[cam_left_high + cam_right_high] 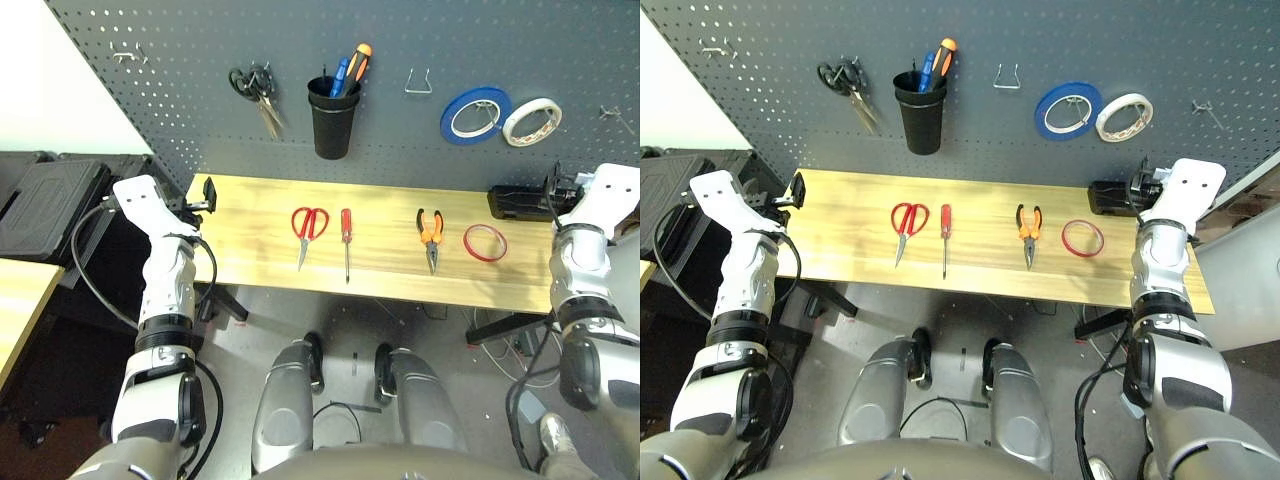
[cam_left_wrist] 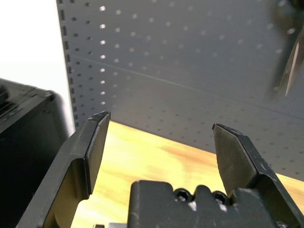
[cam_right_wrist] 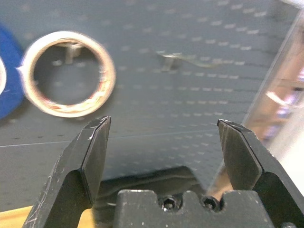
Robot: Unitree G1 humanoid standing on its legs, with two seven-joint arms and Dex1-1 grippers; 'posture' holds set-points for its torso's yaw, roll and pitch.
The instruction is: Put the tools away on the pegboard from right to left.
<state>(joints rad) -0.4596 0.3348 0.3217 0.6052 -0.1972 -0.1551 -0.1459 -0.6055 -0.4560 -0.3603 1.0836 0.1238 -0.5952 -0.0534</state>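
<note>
wooden surface (image 1: 250, 265) is carrying red-handled scissors (image 1: 308, 227), screwdriver (image 1: 346, 235), pliers (image 1: 430, 234) and red tape ring (image 1: 484, 242) lying in a row, awaiting hanging on the far pegboard (image 1: 200, 60); left claw (image 2: 156, 152) and right claw (image 3: 164, 152) are waiting apart, empty.

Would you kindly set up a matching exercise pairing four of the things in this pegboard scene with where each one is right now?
Things:
1. red tape ring
2. black-handled scissors
3. orange-and-black pliers
4. blue tape roll

Places:
A. hanging on the pegboard, left of the black cup holder
B. lying on the table, furthest right of the four tools
C. hanging on the pegboard beside the white tape roll
D. lying on the table between the screwdriver and the red ring

Pairs: 1-B, 2-A, 3-D, 4-C
</note>
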